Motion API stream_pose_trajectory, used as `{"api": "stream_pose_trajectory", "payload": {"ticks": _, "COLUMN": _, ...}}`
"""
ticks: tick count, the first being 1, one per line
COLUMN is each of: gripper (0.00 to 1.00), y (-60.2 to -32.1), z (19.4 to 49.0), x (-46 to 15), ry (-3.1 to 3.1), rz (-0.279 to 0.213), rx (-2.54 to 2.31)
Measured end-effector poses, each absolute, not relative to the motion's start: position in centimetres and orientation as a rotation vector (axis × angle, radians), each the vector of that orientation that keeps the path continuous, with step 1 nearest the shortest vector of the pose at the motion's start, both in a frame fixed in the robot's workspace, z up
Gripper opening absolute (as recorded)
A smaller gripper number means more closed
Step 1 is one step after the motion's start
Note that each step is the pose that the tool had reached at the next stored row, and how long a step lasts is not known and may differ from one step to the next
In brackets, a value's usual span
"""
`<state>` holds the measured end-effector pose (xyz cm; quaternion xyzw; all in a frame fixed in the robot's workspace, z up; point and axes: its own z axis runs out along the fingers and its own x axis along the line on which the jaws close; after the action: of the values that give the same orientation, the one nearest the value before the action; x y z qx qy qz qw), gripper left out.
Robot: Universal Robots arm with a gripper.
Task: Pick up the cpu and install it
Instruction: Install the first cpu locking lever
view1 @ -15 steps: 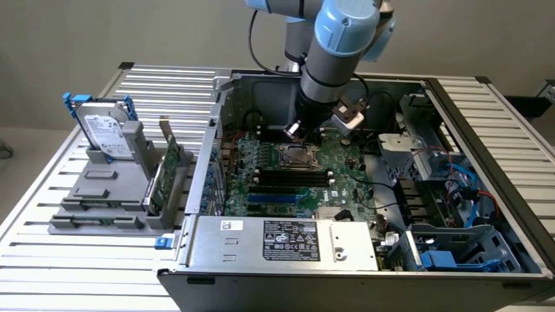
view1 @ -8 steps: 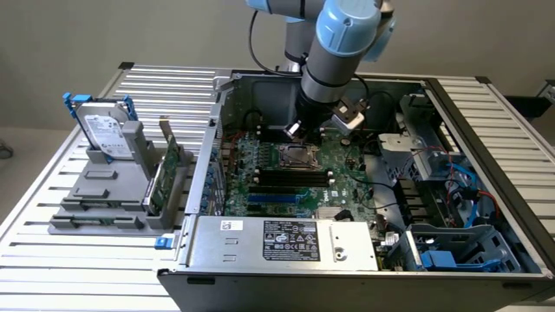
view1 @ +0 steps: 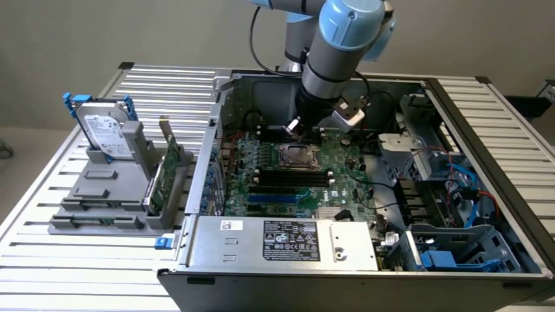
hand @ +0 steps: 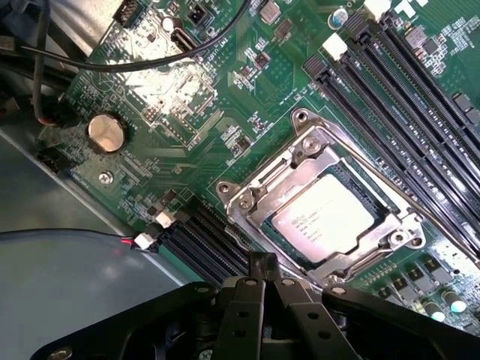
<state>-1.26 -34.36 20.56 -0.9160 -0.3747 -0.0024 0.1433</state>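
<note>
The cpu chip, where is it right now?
The cpu sits in its metal socket frame on the green board, between rows of black slots, under the shut gripper.

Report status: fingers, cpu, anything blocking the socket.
Gripper shut, empty, above the motherboard. Cpu seated in the socket frame, apart from the fingers. Nothing lying over the socket.

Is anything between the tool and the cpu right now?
Nothing visible. The cpu already sits in the socket's metal frame on the motherboard, its top uncovered. The shut tool is close beside the frame, holding nothing.
</note>
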Motion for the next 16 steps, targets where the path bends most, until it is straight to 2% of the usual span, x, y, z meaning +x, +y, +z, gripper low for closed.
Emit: {"api": "stream_pose_trajectory", "payload": {"ticks": 16, "gripper": 0.11, "y": -33.74, "z": 21.33, "x": -2.0, "ry": -1.073, "rz": 0.027, "rx": -2.635}}
